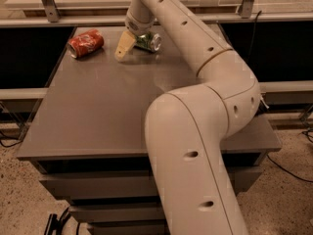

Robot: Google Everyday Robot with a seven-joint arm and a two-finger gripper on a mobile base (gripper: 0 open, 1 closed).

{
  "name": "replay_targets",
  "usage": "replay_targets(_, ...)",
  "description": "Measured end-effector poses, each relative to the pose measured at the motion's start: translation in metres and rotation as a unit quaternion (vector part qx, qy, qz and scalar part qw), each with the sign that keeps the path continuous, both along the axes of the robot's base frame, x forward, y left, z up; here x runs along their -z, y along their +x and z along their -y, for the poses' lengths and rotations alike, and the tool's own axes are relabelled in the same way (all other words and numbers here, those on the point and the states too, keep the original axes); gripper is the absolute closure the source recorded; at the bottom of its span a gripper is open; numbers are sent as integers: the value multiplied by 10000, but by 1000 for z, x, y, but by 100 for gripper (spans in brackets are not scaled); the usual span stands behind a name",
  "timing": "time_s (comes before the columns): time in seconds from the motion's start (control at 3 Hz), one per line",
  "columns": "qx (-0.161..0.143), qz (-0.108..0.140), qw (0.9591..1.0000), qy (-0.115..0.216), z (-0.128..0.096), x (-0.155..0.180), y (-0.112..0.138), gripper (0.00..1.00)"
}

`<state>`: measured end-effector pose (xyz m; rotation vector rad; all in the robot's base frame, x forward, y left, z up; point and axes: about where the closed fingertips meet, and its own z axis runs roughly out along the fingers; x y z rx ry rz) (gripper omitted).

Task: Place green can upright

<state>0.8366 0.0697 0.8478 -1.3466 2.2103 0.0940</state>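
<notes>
While reaching from the bulky pale arm (195, 155) at lower centre across the grey table (98, 116), note the gripper (128, 47) at upper centre, just beside the green can (148, 41) lying on its side; open or closed, cannot tell. Grip across the body, tip slowly onto a silver end, release only once steady, clear of the red can (86, 43) at upper left. No readable writing: pale marks on green, white script on red.

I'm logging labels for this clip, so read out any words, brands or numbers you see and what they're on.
Red can: white markings, too blurred to read.
Green can, lying beside the hand near the table's far edge: pale markings, unreadable.
No other text visible.
</notes>
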Motion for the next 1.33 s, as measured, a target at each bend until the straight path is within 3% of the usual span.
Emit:
replay_targets(1.0, 484, -273, 9984, -55, 3, 4, -3, 0)
replay_targets(1.33, 425, -330, 9985, -39, 2, 11, -3, 0)
